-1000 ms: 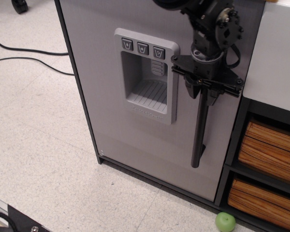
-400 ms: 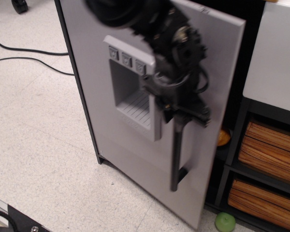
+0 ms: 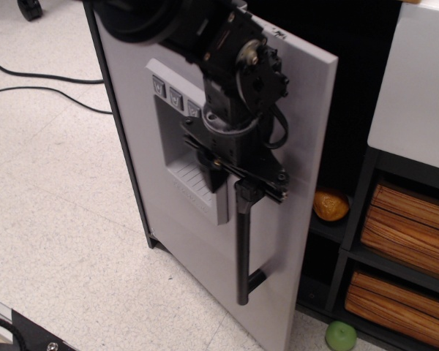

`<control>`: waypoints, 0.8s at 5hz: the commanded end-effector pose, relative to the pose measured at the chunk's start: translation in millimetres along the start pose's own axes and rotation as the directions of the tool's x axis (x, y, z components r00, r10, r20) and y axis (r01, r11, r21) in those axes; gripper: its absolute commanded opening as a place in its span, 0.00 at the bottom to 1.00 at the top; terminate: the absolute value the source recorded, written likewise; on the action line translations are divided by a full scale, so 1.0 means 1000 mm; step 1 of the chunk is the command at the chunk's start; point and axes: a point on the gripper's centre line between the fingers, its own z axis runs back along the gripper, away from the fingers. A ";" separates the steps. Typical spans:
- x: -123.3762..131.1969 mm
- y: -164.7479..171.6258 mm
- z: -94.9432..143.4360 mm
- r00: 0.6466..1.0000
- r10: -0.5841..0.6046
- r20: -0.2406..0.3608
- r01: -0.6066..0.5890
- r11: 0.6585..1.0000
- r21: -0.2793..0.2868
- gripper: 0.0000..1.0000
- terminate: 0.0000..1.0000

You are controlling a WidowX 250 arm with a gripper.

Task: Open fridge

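Observation:
The fridge's light grey door [image 3: 293, 146] stands swung partly open toward the left, hinged at its left edge. Its dispenser recess [image 3: 181, 157] is half hidden behind my arm. My gripper [image 3: 243, 184] is shut on the top of the long black bar handle [image 3: 242, 248], which runs down the door's front. The black shelved interior [image 3: 347, 95] shows in the gap on the right. An orange object [image 3: 331, 205] sits on a shelf inside.
A white-topped cabinet [image 3: 417, 80] with wooden-slat drawers [image 3: 410, 219] stands right of the fridge. A green ball [image 3: 342, 336] lies on the floor at its base. Black cables [image 3: 36, 80] run over the speckled floor at left.
The door was closed a second ago. My gripper has pulled the handle out and leftward, and the door has swung wider, exposing the dark interior and the orange object.

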 end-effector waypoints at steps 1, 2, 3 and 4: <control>-0.032 0.021 0.015 1.000 -0.010 -0.010 0.011 0.993 0.114 1.00 0.00; -0.057 0.025 0.010 0.999 -0.019 0.036 0.013 0.983 0.181 1.00 0.00; -0.076 0.033 0.010 0.999 -0.039 0.024 0.034 0.982 0.184 1.00 0.00; -0.088 0.043 0.014 0.996 -0.028 -0.084 0.032 0.998 0.054 1.00 0.00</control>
